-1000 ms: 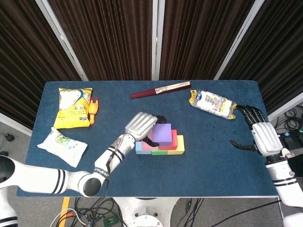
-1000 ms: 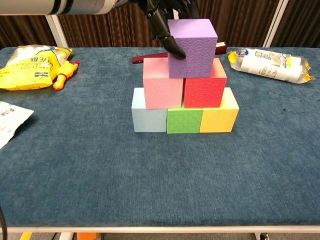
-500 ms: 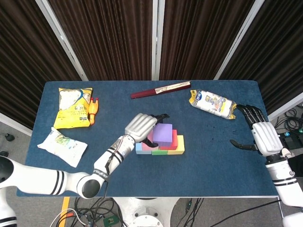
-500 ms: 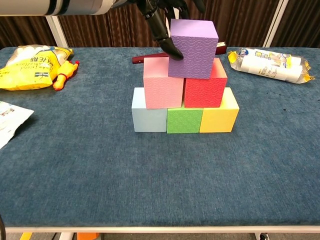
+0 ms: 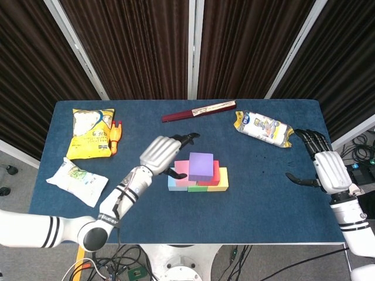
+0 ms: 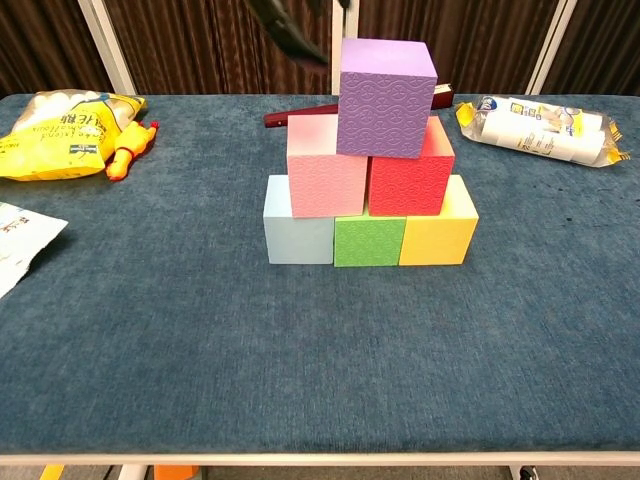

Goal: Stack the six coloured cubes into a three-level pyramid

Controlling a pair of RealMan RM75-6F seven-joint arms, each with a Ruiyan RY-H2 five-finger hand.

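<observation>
Just left of the pyramid, the left hand [image 5: 161,153] is hovering with its fingers [image 5: 186,138] spread apart and holding nothing; in the chest view only dark fingertips [image 6: 285,30] are showing at the top edge, clear of the purple cube [image 6: 386,97]. That cube is sitting on top, resting across the pink cube [image 6: 325,177] and the red cube [image 6: 410,180], turned slightly askew and leaning more over the red one. Below them, the pale blue cube [image 6: 298,235], green cube [image 6: 368,242] and yellow cube [image 6: 438,232] are standing side by side, touching, on the blue tabletop [image 6: 320,360]. The purple, pink, red and green cubes are showing an embossed swirl pattern on their faces.

Behind the stack a dark red stick [image 5: 199,110] is lying near the far edge. At the far left, a yellow snack bag [image 5: 90,133] with dark characters too small to read is lying just beside an orange toy [image 5: 115,135], and a white-and-green packet [image 5: 77,180] is lying nearer the front. To the right, a white-and-yellow packet [image 5: 262,129] with a blue label, its writing unreadable, is lying near the right hand [image 5: 328,170], which is hanging open at the tabletop's right edge, fingers splayed, empty.
</observation>
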